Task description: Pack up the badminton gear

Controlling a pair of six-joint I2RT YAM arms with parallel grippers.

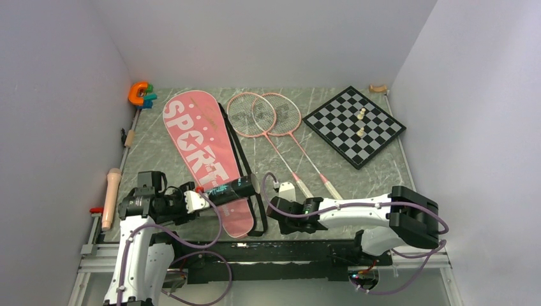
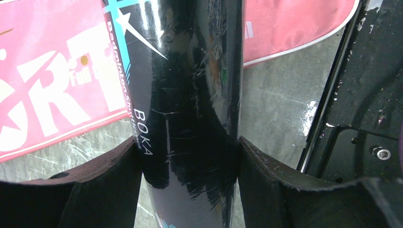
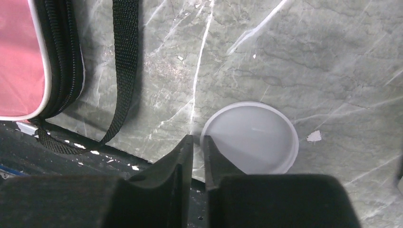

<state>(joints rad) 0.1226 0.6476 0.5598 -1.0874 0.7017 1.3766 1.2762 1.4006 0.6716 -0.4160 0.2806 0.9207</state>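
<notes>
Firmly, left pincer [image 2: 189, 141] clamps dark tube [image 2: 190, 71]; right pincer [image 3: 197, 138] is closing at rim of white lid [image 3: 252, 137]

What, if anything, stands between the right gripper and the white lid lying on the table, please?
Nothing visible does. The right gripper has its fingertips at the rim of the white lid on the table; the bag's black strap lies off to one side, clear of both.

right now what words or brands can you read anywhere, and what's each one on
"SPORT": big white letters on the pink racket bag
"BOKA": white print on the dark tube
"Badminton": small white print running along the tube; the words after it are too blurred to read
"Full": small white print on the bag; the rest is hidden behind the tube
White lid: no text visible
</notes>
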